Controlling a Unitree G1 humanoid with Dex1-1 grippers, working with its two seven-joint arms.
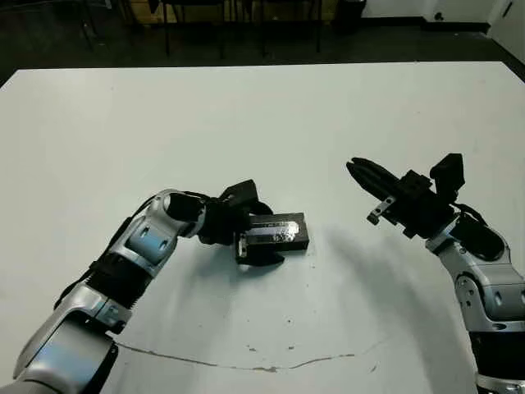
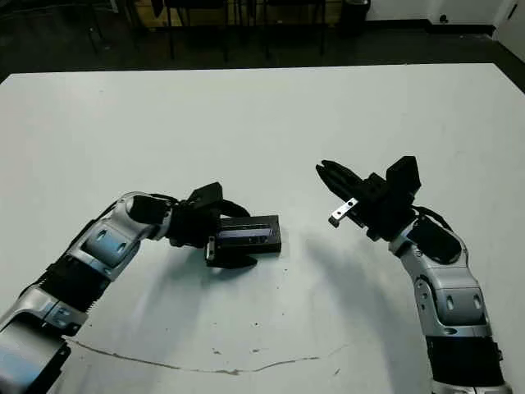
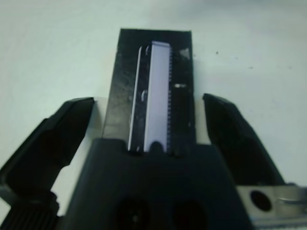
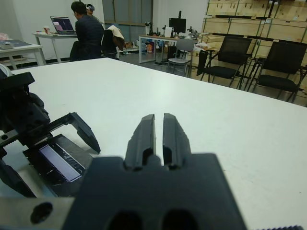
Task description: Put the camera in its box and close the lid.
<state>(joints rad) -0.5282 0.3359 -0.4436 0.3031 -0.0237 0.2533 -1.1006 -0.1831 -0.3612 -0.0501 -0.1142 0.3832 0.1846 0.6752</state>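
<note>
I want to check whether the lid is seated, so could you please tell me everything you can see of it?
The lid is a black rectangular shell with a long glossy bluish-grey strip along its face. It lies flat, face up, on its box on the white table, between the spread fingers of the left gripper; contact is unclear. No white tray lining shows beneath it.

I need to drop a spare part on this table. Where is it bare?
The far half of the table is bare, as is the strip between the lid and the right claw. It is crowded only where the left claw straddles the lid.
</note>
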